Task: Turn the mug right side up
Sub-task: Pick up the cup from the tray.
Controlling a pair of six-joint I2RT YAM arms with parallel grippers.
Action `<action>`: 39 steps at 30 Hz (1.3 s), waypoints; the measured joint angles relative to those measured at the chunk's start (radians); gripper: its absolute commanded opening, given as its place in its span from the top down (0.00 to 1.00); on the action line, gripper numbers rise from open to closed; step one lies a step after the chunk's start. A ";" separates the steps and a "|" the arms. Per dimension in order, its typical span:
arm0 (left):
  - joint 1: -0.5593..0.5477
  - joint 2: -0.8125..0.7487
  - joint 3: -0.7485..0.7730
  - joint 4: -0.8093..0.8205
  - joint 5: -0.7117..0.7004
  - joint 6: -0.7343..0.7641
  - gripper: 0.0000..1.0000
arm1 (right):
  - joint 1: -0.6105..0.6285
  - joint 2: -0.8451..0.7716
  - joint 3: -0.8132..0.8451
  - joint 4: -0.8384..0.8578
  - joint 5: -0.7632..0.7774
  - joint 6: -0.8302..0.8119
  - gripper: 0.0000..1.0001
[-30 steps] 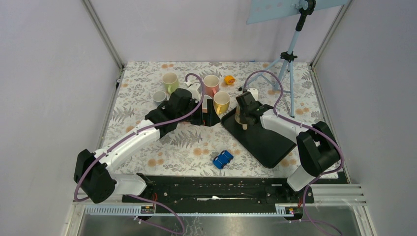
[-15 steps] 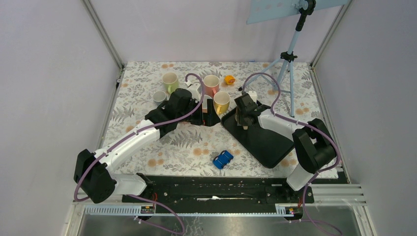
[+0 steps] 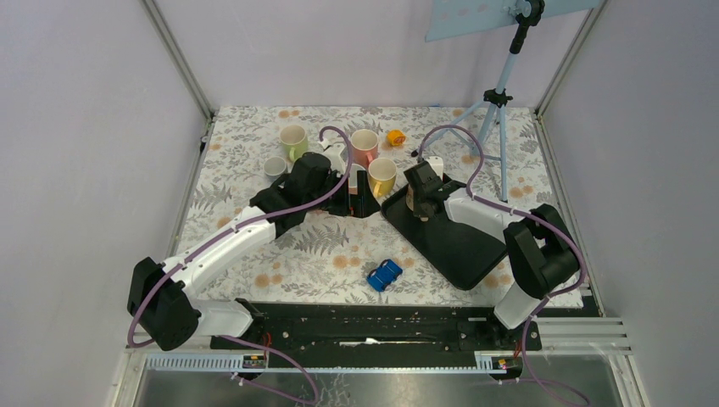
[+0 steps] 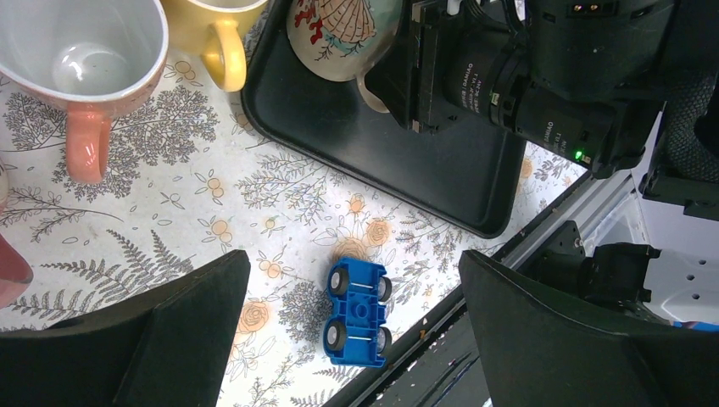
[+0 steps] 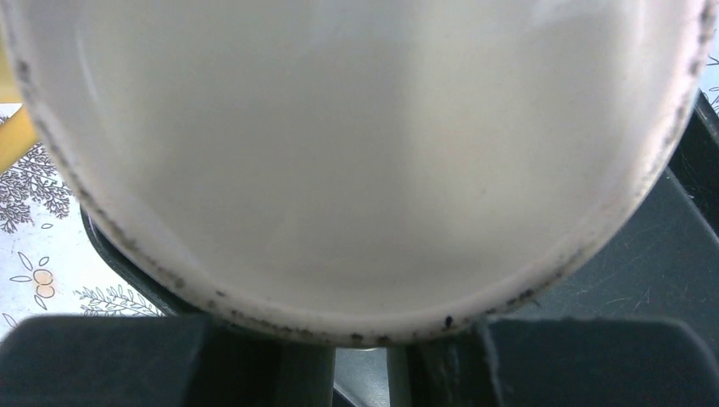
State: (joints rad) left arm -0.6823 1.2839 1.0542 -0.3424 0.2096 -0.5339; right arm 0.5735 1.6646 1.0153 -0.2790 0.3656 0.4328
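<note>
After briefly letting go, right gripper (image 5: 360,371) re-clamped the mug (image 4: 339,34) by its handle; I can flip now. Left gripper (image 4: 354,332) gaping.

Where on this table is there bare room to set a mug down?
Free: the near half of the black tray, and the cloth between the left arm and the blue car. Crowded: the back centre around the pink mug and yellow mug, and the tray's far corner under the shell mug.
</note>
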 measured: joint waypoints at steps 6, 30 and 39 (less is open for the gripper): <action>0.000 0.000 -0.005 0.010 0.010 -0.026 0.01 | 0.000 -0.003 0.000 -0.002 0.000 0.009 1.00; 0.000 -0.039 -0.135 0.162 0.026 -0.164 0.01 | 0.001 -0.233 -0.065 -0.097 -0.055 0.050 1.00; 0.002 -0.041 -0.304 0.385 0.107 -0.359 0.02 | 0.001 -0.350 -0.065 -0.095 -0.145 0.117 1.00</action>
State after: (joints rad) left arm -0.6807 1.2427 0.7498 0.0425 0.3164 -0.8932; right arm 0.5743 1.3148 0.9501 -0.3740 0.2207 0.5495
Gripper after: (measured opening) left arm 0.987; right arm 0.282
